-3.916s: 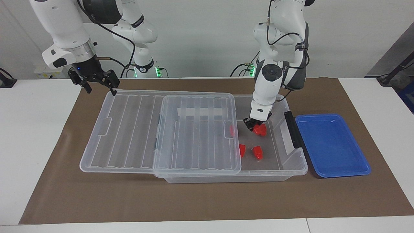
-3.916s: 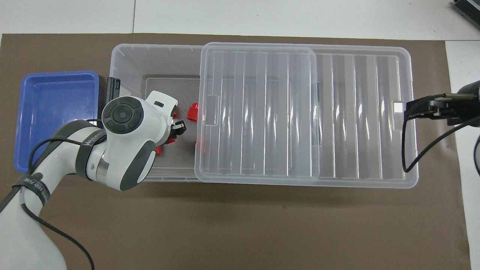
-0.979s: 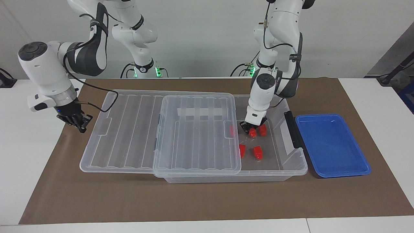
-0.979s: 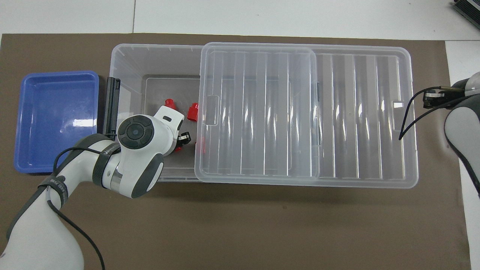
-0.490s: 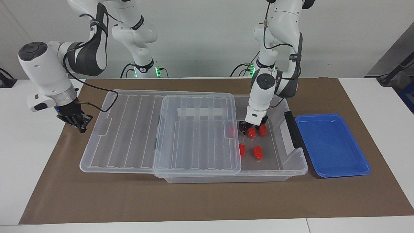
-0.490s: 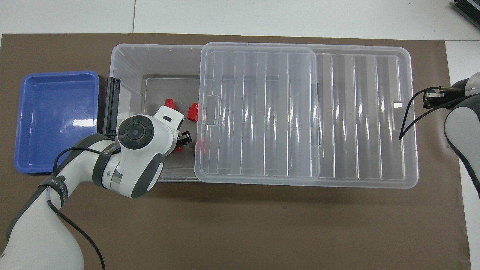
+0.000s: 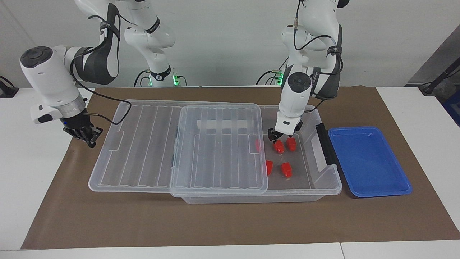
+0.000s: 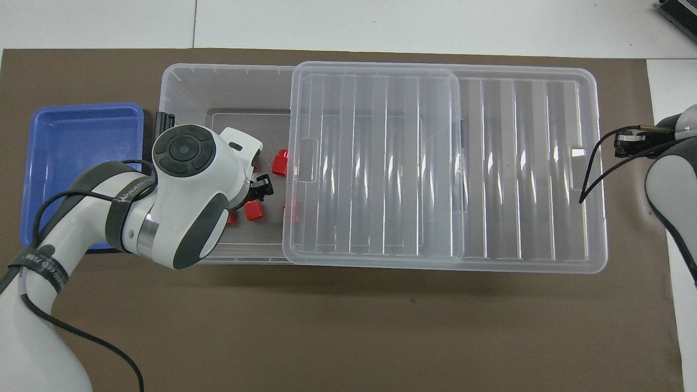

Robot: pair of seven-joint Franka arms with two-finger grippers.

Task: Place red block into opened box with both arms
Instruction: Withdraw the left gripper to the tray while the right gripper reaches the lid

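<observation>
Hovering over the open end of the box (image 7: pixel 325 187), the left end effector (image 7: pixel 277 135) has its fingers apart, just above the red block (image 7: pixel 278 146) lying on the box floor. The right end effector (image 7: pixel 86 135), fingers together, waits beside the slid-back lid (image 7: pixel 143 144).

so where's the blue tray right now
The blue tray sits on the brown mat at the left arm's end of the table, right beside the box's dark latch.

We found one marking: a black band (image 8: pixel 126 197) on the left arm carried white lettering, too small to read.
</observation>
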